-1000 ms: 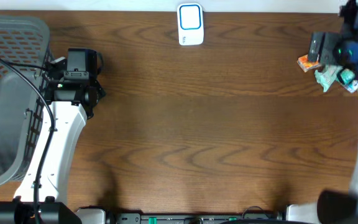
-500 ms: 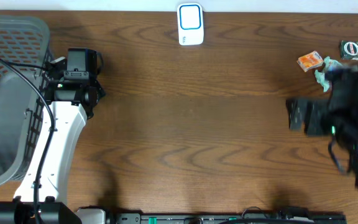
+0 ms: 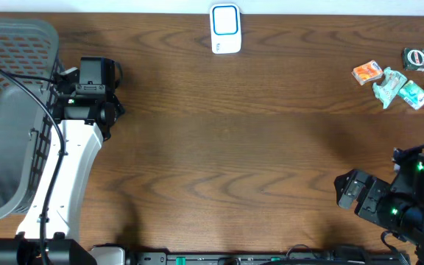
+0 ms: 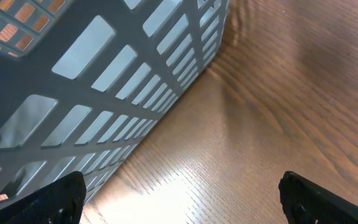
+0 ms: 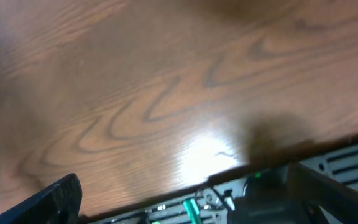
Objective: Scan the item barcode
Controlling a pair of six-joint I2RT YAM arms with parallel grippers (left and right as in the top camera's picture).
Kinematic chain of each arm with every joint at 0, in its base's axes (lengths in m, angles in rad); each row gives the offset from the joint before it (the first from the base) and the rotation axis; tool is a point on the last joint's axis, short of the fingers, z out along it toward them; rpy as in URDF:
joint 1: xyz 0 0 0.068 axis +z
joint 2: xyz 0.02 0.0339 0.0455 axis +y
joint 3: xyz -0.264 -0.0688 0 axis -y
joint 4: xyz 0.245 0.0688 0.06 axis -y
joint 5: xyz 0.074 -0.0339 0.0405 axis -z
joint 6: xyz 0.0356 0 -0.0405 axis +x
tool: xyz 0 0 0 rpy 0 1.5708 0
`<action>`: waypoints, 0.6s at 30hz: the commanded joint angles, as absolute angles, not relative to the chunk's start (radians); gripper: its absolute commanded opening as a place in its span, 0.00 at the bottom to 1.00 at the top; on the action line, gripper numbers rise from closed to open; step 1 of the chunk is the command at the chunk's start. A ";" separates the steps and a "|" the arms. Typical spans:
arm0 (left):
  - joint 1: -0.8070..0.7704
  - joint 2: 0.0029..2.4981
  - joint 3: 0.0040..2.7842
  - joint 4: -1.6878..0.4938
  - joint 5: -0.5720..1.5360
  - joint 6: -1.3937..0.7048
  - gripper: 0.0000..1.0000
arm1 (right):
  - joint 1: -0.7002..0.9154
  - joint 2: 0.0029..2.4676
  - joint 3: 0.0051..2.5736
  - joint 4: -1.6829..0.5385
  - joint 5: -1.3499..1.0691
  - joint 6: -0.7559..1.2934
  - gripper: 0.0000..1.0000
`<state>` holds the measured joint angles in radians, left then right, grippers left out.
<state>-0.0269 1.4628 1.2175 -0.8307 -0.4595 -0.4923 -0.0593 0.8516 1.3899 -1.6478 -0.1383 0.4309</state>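
The white barcode scanner [image 3: 225,29] with a blue-framed face stands at the table's far edge, centre. Small items lie at the far right: an orange packet [image 3: 367,72], teal packets [image 3: 397,88] and a square dark box [image 3: 414,58]. My right gripper [image 3: 348,190] is at the front right, far from them. In the right wrist view it [image 5: 191,202] is open and empty over the table's front edge. My left gripper [image 3: 98,73] sits beside the basket. The left wrist view shows it [image 4: 185,205] open, with bare wood between the fingertips [image 4: 61,199].
A grey slotted basket [image 3: 13,44] fills the left end of the table, and its wall [image 4: 104,81] rises close to the left gripper. Dark rig hardware with green parts [image 5: 229,199] runs below the table's front edge.
The right arm has swung away from the items at the far right, to the front right of the table, with nothing in it. The left arm has not moved.
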 commanded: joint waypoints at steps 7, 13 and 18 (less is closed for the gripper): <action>-0.023 1.467 1.215 -0.833 -0.483 -0.479 0.98 | -0.052 0.849 1.383 -1.650 -0.070 0.463 0.99; -0.023 1.466 1.215 -0.833 -0.483 -0.479 0.98 | -0.052 0.849 1.361 -1.600 -0.069 0.422 0.99; -0.023 1.467 1.215 -0.833 -0.483 -0.479 0.98 | -0.051 0.819 1.220 -1.402 -0.080 0.270 0.99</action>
